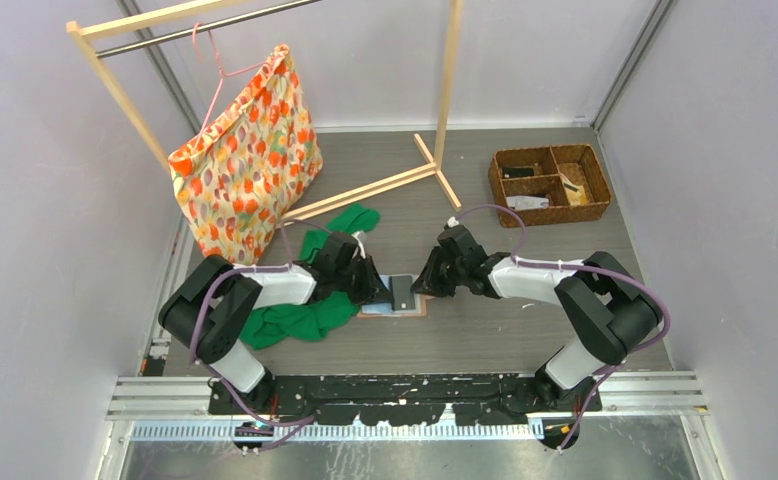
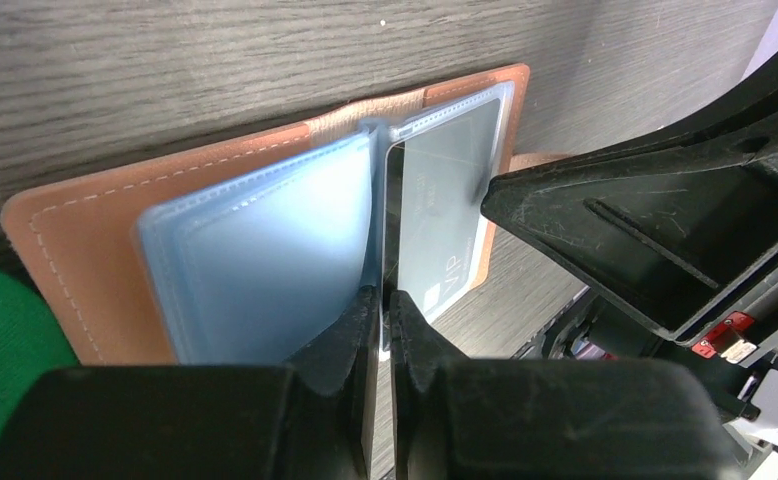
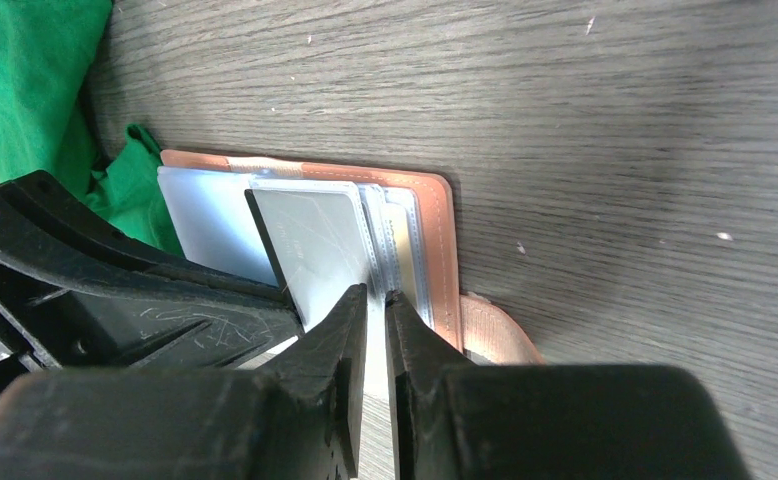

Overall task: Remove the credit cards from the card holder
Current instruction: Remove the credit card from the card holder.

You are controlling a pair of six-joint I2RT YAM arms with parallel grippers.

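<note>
**Two pincers on one raised leaf; the draw direction is undecided**

The card holder [image 2: 75,260] lies open and flat on the table [image 3: 615,150], at the centre of the top view. Its long axis runs left to right across that frame, from one arm toward the other. In the left wrist view, pale blue-grey leaves [image 2: 265,260] lie flat over the salmon cover at left of frame. One raised leaf [image 2: 460,108] stands up from the spine, with a silver card [image 2: 445,230] marked VIP inside it.

The left gripper [image 2: 383,325] enters at the bottom centre of its own view, jaws narrow, pinched on the near edge of the raised leaf. The right gripper [image 3: 376,305] enters at the bottom centre of its view, jaws also narrow, with a pale strip of the same leaf between them. Each pincer shows in the other's frame, meeting the leaf from the opposite end. We cannot tell whether either pinch has the card itself or only the clear sleeve.

We judge both arms equally near. The coming move turns on which edge of the sleeve is open, and the frames do not show this. One pincer should anchor the sleeve while the other draws the card in the plane of the leaf.

Further out, the snap tab [image 3: 495,335] pokes from under the cover at lower right of the right wrist view. A green cloth [image 3: 35,70] lies at upper left, just beside the holder.
</note>
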